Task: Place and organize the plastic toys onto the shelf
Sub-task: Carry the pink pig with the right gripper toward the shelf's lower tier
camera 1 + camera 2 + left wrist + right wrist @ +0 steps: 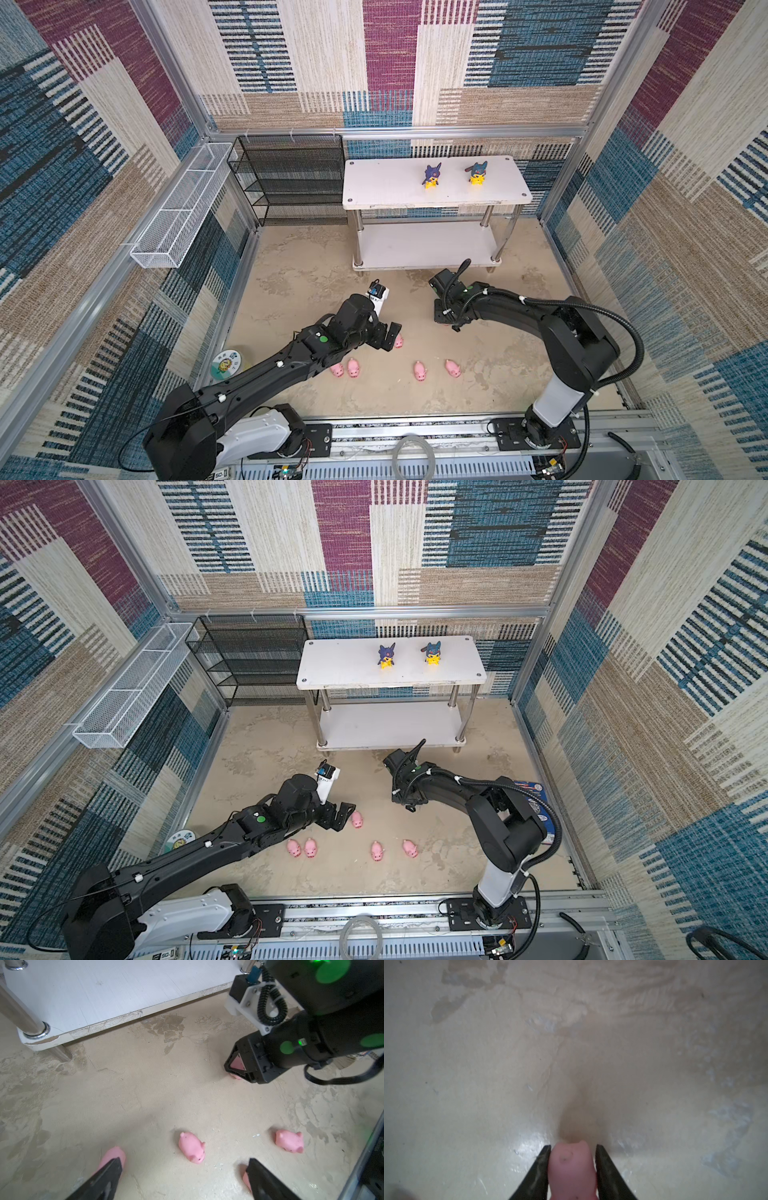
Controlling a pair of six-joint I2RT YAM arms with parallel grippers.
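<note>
The right gripper (573,1147) is pinched narrow on a pink pig (571,1167), with one jaw on each flank. The pig's long axis therefore runs straight out along the gripper's own reach. Which end leads I cannot say (the wrist view shows a small bump and a dimple, but no clear snout). The pig sits low at the worktop (316,266), right of centre. Whether it has cleared the surface cannot be told.

The coming move turns on one relation: the shelf (415,205) stands straight to the far side of this gripper. The near edge of its lower tier is close by, and the top tier is higher and farther back. The right arm is plainly the nearer one to the shelf. My judgement is that the pig needs a lift and then a carry toward the far side. The top tier is bare on its left half. The left hooded figurine (432,175) and the right hooded figurine (477,172) stand upright on its right half, facing near.

The left gripper (185,1160) hangs wide open and holds nothing, with a loose pig (398,341) just beside its fingertips. Nearer still, a row of four pigs (419,370) lies left to right, their long axes roughly near-to-far and their snouts toward the near side.
</note>
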